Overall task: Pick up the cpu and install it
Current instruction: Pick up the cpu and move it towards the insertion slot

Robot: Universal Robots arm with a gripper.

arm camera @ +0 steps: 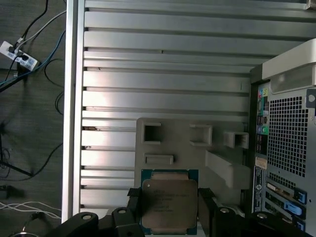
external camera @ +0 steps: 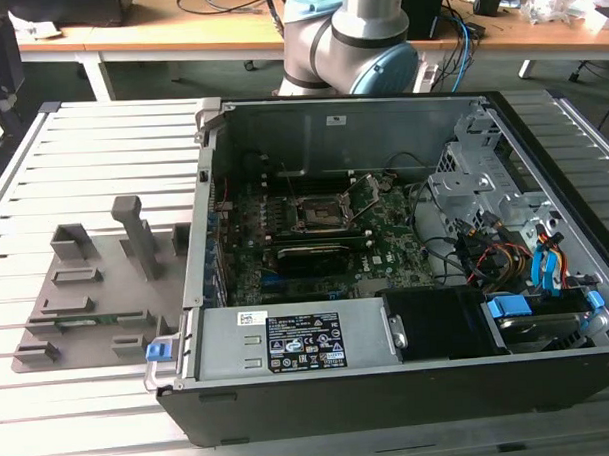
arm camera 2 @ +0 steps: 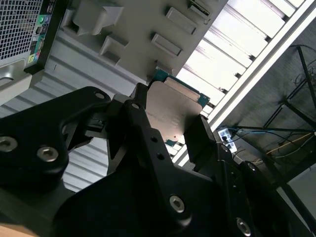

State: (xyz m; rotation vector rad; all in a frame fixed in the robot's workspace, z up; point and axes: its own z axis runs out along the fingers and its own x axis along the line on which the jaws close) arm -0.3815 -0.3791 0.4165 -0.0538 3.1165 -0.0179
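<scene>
Your gripper [arm camera: 170,197] grips the cpu [arm camera: 169,205] by two opposite edges above the tray [arm camera: 173,136], and in the exterior view the socket [external camera: 319,213] lies at 3 o'clock from that tray.

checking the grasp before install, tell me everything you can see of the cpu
The cpu is a flat square chip: a dull silvery metal lid with faint print on a thin teal-green board that shows as a rim. Two opposite edges are clamped between the black fingers of the gripper, lid towards the wrist cameras. It hangs in the air above the grey tray and the ribbed table; nothing else touches it.
</scene>
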